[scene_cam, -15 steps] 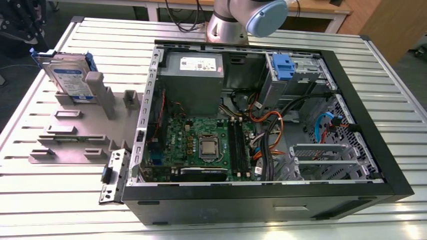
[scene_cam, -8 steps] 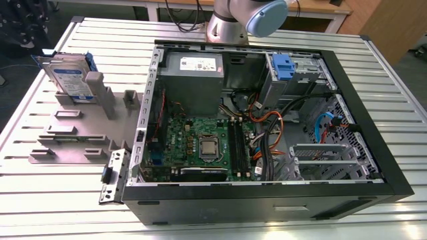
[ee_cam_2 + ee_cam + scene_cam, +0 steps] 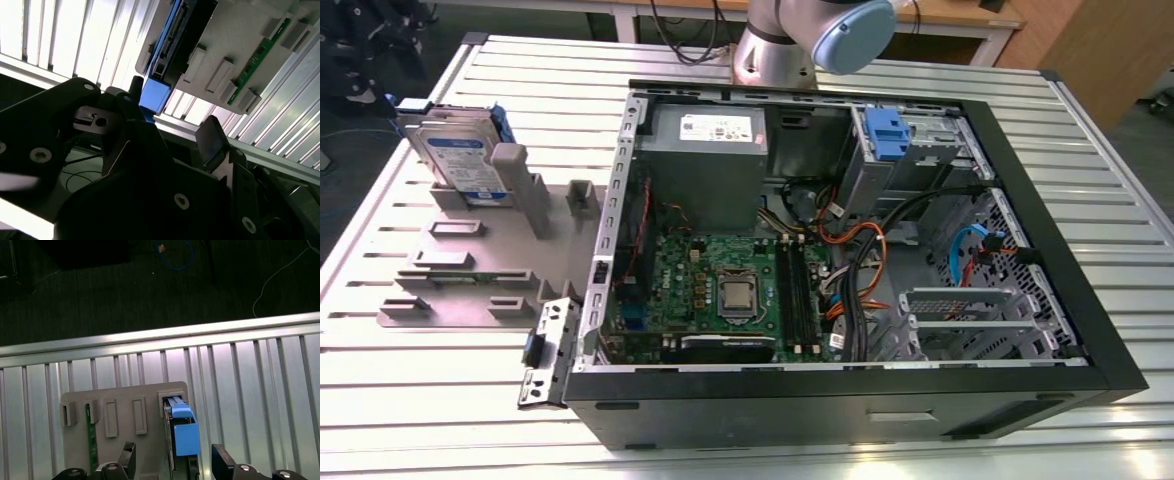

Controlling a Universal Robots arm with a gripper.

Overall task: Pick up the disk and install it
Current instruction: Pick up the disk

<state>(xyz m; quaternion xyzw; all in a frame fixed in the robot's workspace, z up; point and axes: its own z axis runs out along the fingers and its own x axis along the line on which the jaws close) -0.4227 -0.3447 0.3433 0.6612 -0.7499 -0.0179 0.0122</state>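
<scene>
disk (image 3: pixel 460 160): standing on edge in the grey holder (image 3: pixel 467 262), upper left of the exterior view, label facing out. It's well apart from the open computer case (image 3: pixel 854 250) sitting mid-frame on the slatted table (image 3: pixel 400 400).
gripper (image 3: pixel 172 447): in the first wrist view both fingers (image 3: pixel 127 455) are spread wide with nothing clamped. The disk's blue end sits in the gap between them, and I can't see any contact.
status: not picked up yet, it's fully seated in its slot.
weight: my guess is a dense little brick, heavier than it looks.
stiffness: the metal body won't flex, though the blue plastic rails probably give a bit.
slippery: the flat metal faces look smooth, so it'll want a firm, square pinch.
fragile: yeah, drives hate knocks, and I'd stay off the connector edge.
where to grab: I'd pinch across the two flat faces on the part sticking out of the holder, centred so it doesn't swing.
</scene>
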